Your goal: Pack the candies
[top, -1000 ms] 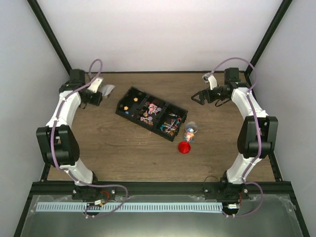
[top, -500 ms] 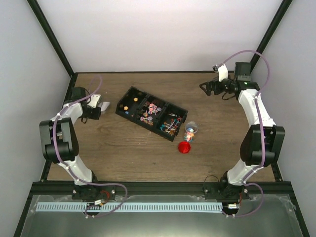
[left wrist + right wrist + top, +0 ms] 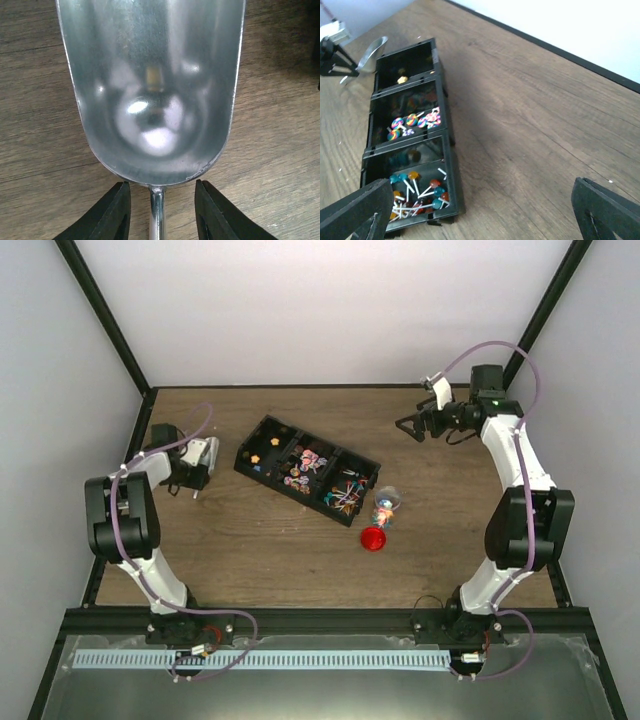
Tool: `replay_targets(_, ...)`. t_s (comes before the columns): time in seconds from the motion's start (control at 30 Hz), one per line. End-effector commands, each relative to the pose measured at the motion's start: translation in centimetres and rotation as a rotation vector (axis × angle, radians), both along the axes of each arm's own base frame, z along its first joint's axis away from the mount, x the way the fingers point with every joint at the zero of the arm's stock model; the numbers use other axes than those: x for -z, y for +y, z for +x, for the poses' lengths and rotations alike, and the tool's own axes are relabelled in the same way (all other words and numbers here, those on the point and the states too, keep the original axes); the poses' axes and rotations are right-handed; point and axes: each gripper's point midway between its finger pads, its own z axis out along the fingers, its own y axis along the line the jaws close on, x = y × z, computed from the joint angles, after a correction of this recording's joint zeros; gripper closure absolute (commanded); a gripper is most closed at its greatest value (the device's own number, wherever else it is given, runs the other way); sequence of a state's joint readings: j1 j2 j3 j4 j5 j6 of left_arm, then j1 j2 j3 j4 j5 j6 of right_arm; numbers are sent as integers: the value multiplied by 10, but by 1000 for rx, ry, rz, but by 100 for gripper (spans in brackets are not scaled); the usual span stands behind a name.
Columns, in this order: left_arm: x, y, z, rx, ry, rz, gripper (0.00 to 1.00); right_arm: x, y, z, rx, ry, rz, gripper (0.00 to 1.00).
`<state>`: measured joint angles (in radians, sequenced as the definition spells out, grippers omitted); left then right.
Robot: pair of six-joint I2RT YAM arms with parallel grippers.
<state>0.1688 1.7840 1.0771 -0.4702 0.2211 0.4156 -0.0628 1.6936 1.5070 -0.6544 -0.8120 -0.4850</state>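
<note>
Candies lie in the compartments of the black tray (image 3: 262, 435), among them swirled sweets (image 3: 412, 121) and lollipops (image 3: 417, 192). A small clear jar (image 3: 385, 506) right of the tray also holds coloured candies, with the red lid (image 3: 373, 538) on the table beside it. The metal scoop (image 3: 155, 85) lies on the table left of the tray (image 3: 205, 453). My left gripper (image 3: 159, 215) is open, its jaws on either side of the scoop's handle without touching it. My right gripper (image 3: 410, 425) is open wide and empty, above the table behind the tray's right end.
The tray (image 3: 451, 165) fills the left of the right wrist view, with the scoop (image 3: 372, 50) and the left gripper (image 3: 332, 57) beyond it. Black frame posts stand at the table's rear corners.
My left gripper swung in toward the table's near side and now straddles the scoop's handle. My right gripper pulled back toward the rear right, then eased slightly left.
</note>
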Motion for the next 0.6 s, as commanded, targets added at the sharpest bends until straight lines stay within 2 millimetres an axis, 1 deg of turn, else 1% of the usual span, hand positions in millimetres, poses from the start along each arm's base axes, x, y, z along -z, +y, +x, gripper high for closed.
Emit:
replay_targets(0.0, -3, -4, 0, 24, 5, -25, 58, -10, 24, -32, -155, -38, -15, 0)
replay_targets(0.07, -16, -8, 3, 36, -9, -44, 53, -9, 33, -35, -165, -31, -42, 0)
replay_targets(0.1, -24, -9, 4, 36, -20, -52, 48, -9, 39, -39, -178, -30, -48, 0)
replay_targets(0.17, -45, -11, 7, 43, -52, -64, 35, -10, 52, -56, -260, -39, -64, 0)
replay_targets(0.2, -60, -12, 8, 50, -80, -65, 28, -7, 60, -65, -307, -52, -87, 0)
replay_targets(0.27, -81, -15, 7, 63, -108, -69, 10, 0, 75, -86, -398, -64, -128, 0)
replay_targets(0.3, -96, -15, 7, 72, -136, -62, 3, 1, 81, -97, -435, -71, -137, 0)
replay_targets(0.33, -108, -16, 7, 80, -159, -55, 0, 2, 87, -107, -464, -83, -146, 0)
replay_targets(0.43, -137, -15, 6, 97, -222, -29, 0, 5, 102, -143, -575, -134, -174, 0)
replay_targets(0.5, -155, -17, 7, 95, -269, -32, 0, 13, 113, -171, -660, -159, -216, 0)
replay_targets(0.57, -174, -24, 8, 101, -321, -73, 0, 23, 117, -196, -728, -187, -266, 2)
